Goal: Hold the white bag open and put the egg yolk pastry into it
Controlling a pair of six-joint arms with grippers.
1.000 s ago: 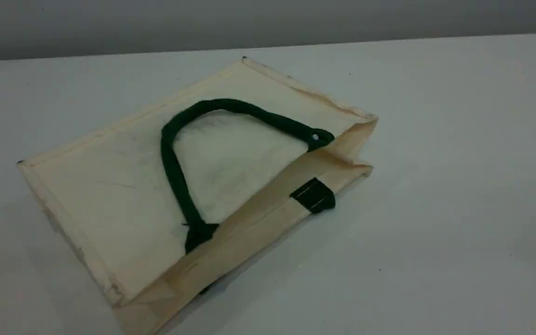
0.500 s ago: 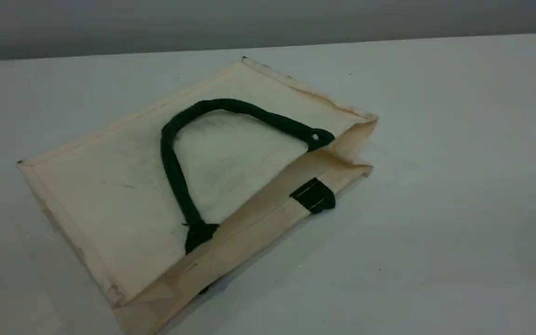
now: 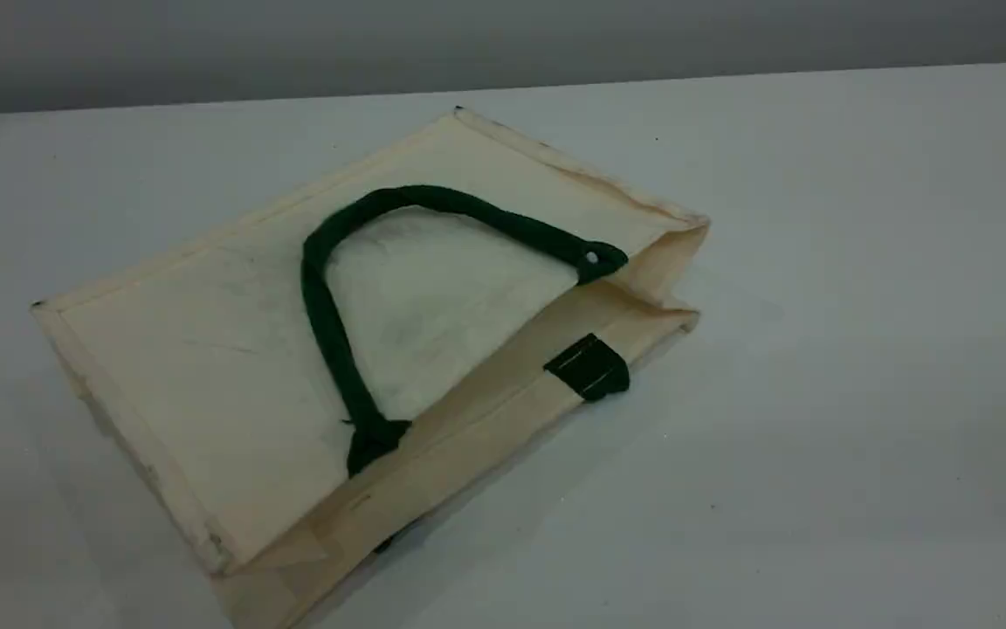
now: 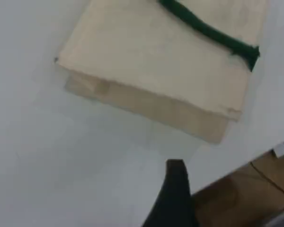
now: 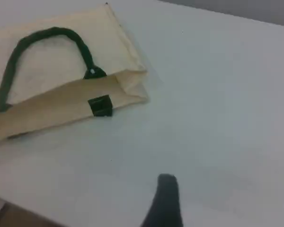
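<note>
- The white bag (image 3: 232, 349) lies flat on the pale table (image 3: 861, 393), left of centre in the scene view. Its mouth is turned toward the lower right and gapes slightly at the far corner.
- One dark green rope handle (image 3: 321, 306) is folded back over the bag's upper panel, with both ends fixed near the hem of the mouth. A dark green tab (image 3: 590, 367) is sewn on the lower lip of the mouth.
- We see the left gripper (image 4: 175, 172) as a single dark fingertip above bare table, apart from the bag's folded side. The table's edge and a brown surface (image 4: 255, 189) lie just to its right. Its fingers are closed together, on nothing.
- The right gripper (image 5: 166, 187) hangs over bare table, well apart from the bag's mouth, which lies up and to the left in its own view. Its fingers are likewise closed together and grip nothing.
- Where the egg yolk pastry sits, we cannot tell.
</note>
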